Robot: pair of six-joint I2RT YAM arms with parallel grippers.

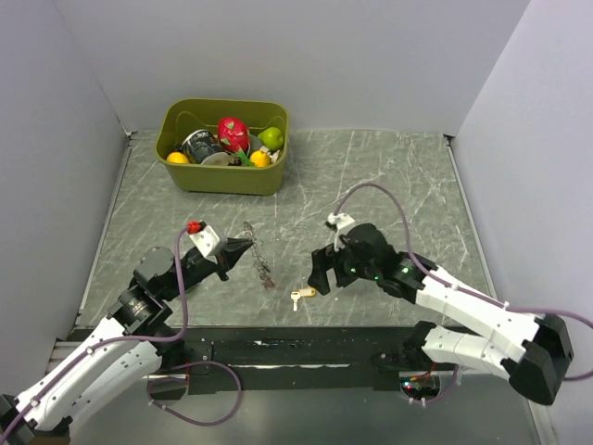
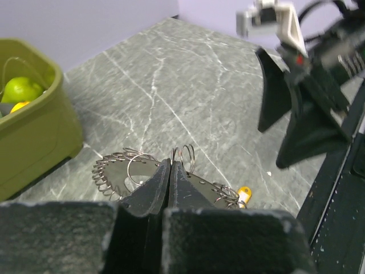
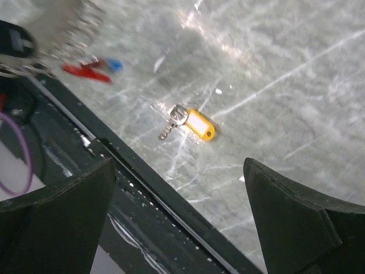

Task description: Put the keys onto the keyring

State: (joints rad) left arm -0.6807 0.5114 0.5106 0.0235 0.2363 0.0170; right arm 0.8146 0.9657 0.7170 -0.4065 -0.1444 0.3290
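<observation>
Marbled grey table (image 1: 389, 185) — green bin (image 1: 222, 176) at back, yellow-tagged key (image 1: 302, 296) near front

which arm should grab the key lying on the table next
Right. The right gripper is open and facing the yellow-tagged key, while the left gripper is shut on the keyring.

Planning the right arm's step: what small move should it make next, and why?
Probably lower the open right gripper onto the yellow-tagged key lying loose on the table below it; the left gripper is shut on the keyring, ready to receive it.
</observation>
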